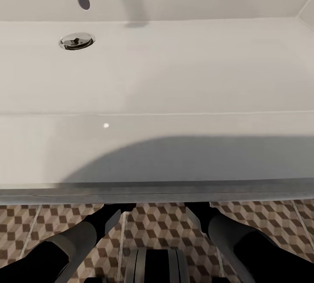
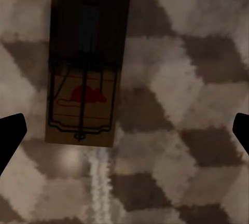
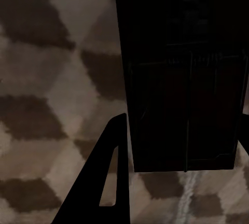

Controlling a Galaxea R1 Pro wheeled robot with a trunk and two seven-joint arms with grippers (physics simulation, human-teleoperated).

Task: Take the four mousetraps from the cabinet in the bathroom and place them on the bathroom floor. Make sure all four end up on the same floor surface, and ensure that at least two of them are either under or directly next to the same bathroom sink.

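In the left wrist view one tan mousetrap (image 2: 85,68) with dark wire and a red mark lies flat on the cube-patterned bathroom floor (image 2: 176,79), across a grout line. My left gripper (image 2: 125,130) hangs open above the tiles just beside it, empty. In the right wrist view a second mousetrap (image 3: 184,79), dark in shadow, sits between the fingers of my right gripper (image 3: 185,121), which touch both of its long edges above the floor. In the head view both forearms reach under the front rim of the white sink (image 1: 157,160), which hides the grippers.
The sink's basin has a chrome drain (image 1: 76,41) and an overflow hole (image 1: 83,1). Its grey front edge (image 1: 157,191) overhangs both arms. Patterned floor tiles (image 1: 157,222) show between my arms, with my base (image 1: 155,265) below.
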